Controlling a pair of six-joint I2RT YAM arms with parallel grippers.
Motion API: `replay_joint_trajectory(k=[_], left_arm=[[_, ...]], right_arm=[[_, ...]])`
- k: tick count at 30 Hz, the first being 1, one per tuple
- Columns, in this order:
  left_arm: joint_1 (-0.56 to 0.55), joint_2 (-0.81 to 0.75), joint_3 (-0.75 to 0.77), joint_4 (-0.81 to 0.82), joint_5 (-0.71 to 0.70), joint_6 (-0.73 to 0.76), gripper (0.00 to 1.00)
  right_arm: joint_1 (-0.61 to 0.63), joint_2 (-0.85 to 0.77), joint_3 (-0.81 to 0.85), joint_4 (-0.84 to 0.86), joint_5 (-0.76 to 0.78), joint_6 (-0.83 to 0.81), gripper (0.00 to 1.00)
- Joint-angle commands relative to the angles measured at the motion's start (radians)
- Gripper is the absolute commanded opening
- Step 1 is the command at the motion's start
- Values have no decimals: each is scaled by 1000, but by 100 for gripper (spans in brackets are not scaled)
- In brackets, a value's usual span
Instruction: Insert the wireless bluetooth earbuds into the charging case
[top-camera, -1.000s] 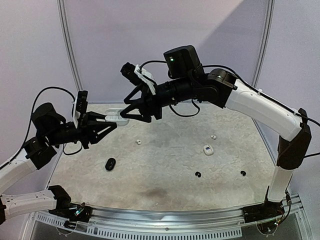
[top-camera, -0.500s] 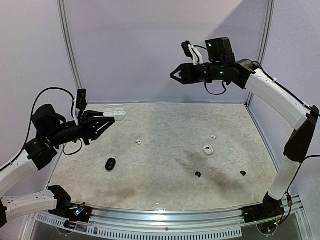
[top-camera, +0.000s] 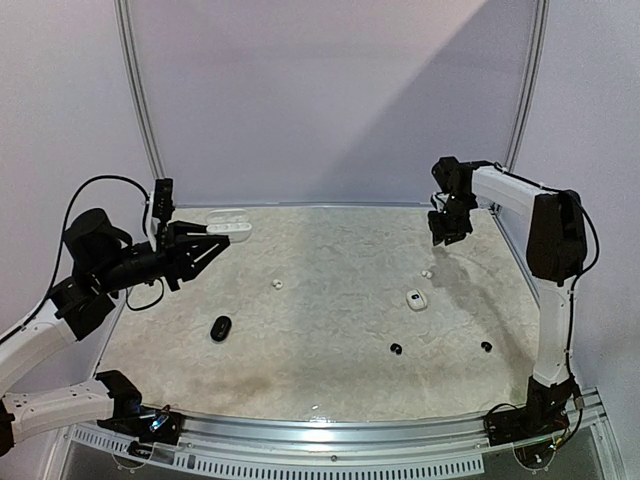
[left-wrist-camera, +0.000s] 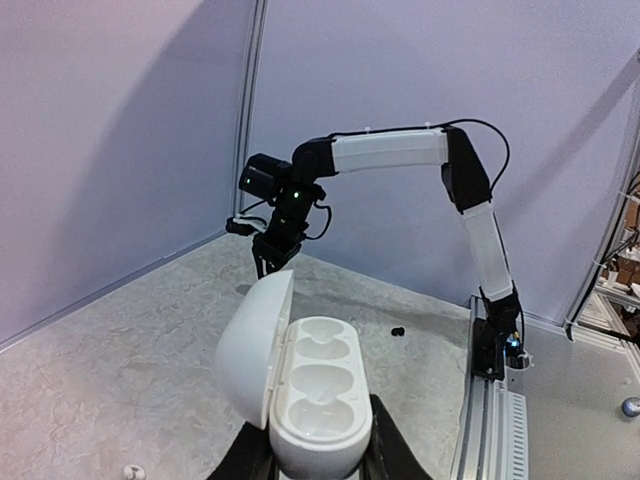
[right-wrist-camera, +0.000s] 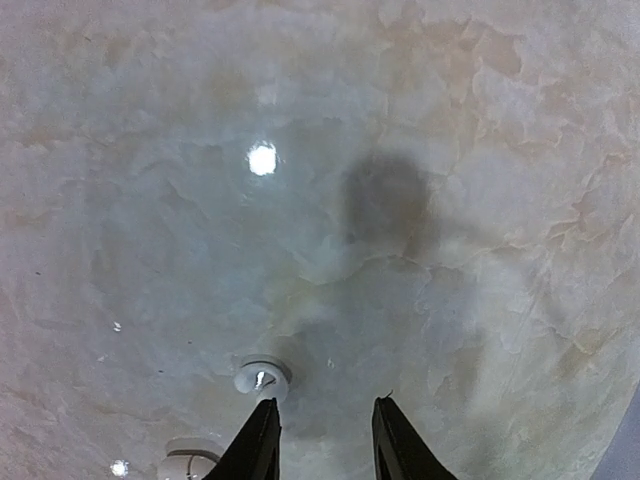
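Note:
My left gripper (top-camera: 212, 243) is shut on an open white charging case (top-camera: 229, 225), held above the table's back left. In the left wrist view the case (left-wrist-camera: 318, 395) sits between the fingers with its lid up on the left and its wells bare. My right gripper (top-camera: 447, 236) is open and empty, pointing down over the back right. In the right wrist view a white earbud (right-wrist-camera: 262, 377) lies just off the left fingertip of the gripper (right-wrist-camera: 325, 425), and a small white object (right-wrist-camera: 190, 463) lies at the bottom edge. Other white earbuds (top-camera: 277, 284) (top-camera: 427, 273) lie on the table.
A black oval case (top-camera: 221, 328) lies front left. A small white object with a dark spot (top-camera: 415, 299) lies right of centre. Two black earbuds (top-camera: 396, 348) (top-camera: 486, 346) lie near the front right. The table's back wall stands close behind the right gripper.
My right arm has swung away from the white case at the left, across to the back right, and come down toward the table. My left gripper holds the case still.

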Motion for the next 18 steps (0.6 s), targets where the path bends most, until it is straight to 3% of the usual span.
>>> replay_joint_trajectory(k=[1,18], left_arm=[[13,12,2,5,16,16,0],[15,17,4,21,20,20,0]], right_arm=[[-9,88,49,-66,-1,-59,32],[-9,154,-17,-39,-97,-63,23]])
